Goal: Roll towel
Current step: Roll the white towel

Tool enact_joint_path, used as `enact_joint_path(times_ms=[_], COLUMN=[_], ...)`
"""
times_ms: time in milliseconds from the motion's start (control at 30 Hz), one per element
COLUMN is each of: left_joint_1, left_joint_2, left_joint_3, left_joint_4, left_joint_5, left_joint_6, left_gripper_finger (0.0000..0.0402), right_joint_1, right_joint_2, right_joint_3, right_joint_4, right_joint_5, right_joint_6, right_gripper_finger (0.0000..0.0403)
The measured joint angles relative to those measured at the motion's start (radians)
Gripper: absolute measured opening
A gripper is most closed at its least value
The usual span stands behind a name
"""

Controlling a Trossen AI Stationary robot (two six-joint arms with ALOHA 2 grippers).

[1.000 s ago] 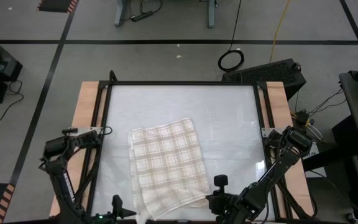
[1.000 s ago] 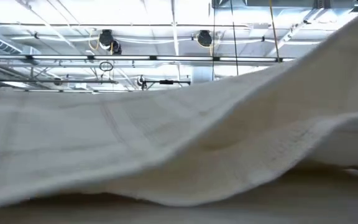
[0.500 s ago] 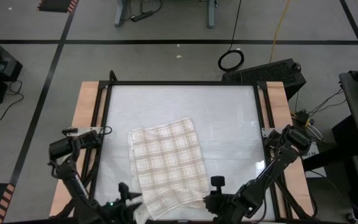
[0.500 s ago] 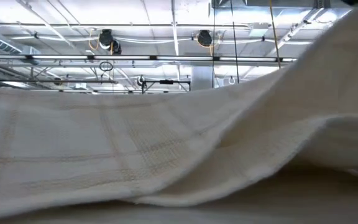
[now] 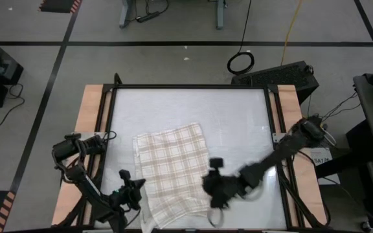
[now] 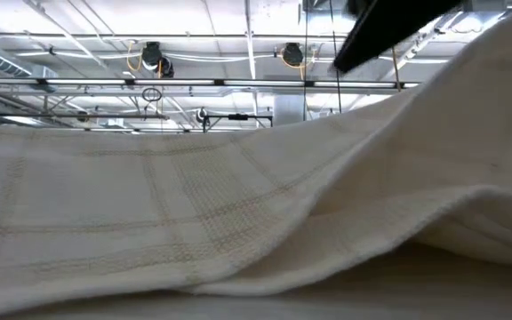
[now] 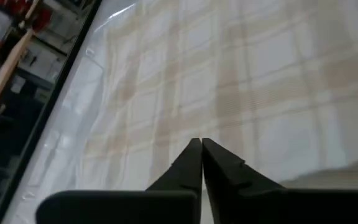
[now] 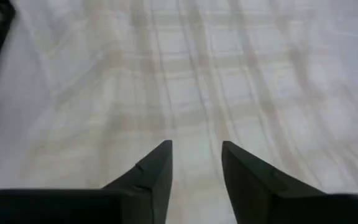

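From where I stand, both arms hover at the left and right sides of the towel (image 5: pixel 175 169), which lies flat on the tabletop (image 5: pixel 238 123), ahead of both claws. The left claw (image 5: pixel 136 190) hovers by the middle of the towel's left edge with its fingers pressed together; whether cloth is pinched between them I cannot tell. The right claw (image 5: pixel 214 194), over the near-right edge, stands partly parted and holds nothing. To roll well, both should grip the same edge evenly and turn it over together, keeping it straight. The cloth is cream with beige plaid, slightly humped near the edge.
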Motion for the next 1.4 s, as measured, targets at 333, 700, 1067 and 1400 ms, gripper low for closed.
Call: enact_joint_path(times_ms=[333, 700, 1067, 1400], left_joint_1=[0.016, 0.219, 0.481, 0.717], left_joint_2=[-0.147, -0.197, -0.207, -0.209], left_joint_3=[-0.078, -0.169, -0.198, -0.278], left_joint_4=[0.062, 0.310, 0.612, 0.733], left_joint_5=[-0.068, -0.011, 0.392, 0.492], left_joint_6=[-0.012, 0.259, 0.732, 0.963], left_gripper_finger=[0.0009, 0.0006, 0.0002, 0.0001], right_joint_1=[-0.396, -0.562, -0.645, -0.710], right_joint_2=[0.000, 0.130, 0.130, 0.127], right_joint_3=[-0.283, -0.287, -0.283, -0.282], right_joint_4=[0.551, 0.649, 0.436, 0.366], right_joint_5=[-0.385, -0.617, -0.510, -0.452], right_joint_6=[-0.218, -0.385, -0.443, -0.479], right_gripper_finger=[0.0008, 0.0003, 0.0001, 0.0001])
